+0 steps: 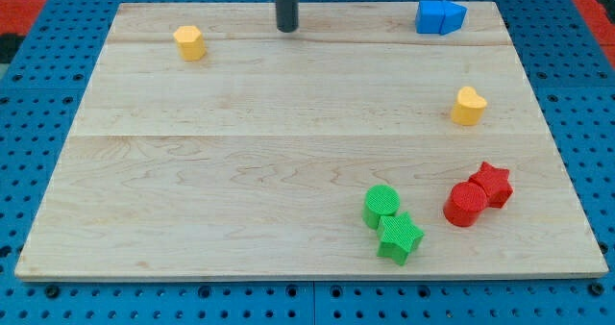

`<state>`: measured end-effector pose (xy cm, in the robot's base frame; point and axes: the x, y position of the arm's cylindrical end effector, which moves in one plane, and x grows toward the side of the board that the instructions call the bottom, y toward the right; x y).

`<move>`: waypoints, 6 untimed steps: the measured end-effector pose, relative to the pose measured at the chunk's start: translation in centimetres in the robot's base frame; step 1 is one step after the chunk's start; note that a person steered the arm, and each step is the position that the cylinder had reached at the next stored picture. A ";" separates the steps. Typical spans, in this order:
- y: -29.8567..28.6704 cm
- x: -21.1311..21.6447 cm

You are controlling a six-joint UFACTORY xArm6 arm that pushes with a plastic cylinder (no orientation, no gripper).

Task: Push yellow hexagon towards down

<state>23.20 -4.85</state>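
The yellow hexagon [190,42] sits near the top left of the wooden board [240,152]. My tip [287,27] rests on the board at the view's top, to the right of the hexagon and slightly above it, about a hundred pixels away and not touching it. A yellow heart-shaped block [469,106] lies at the right side of the board.
A blue block [440,17] sits at the top right corner. A red cylinder [466,204] touches a red star [493,183] at the lower right. A green cylinder [381,206] touches a green star [400,237] near the bottom edge.
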 end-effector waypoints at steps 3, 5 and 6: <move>-9.8 1.5; -14.1 4.3; -14.1 6.5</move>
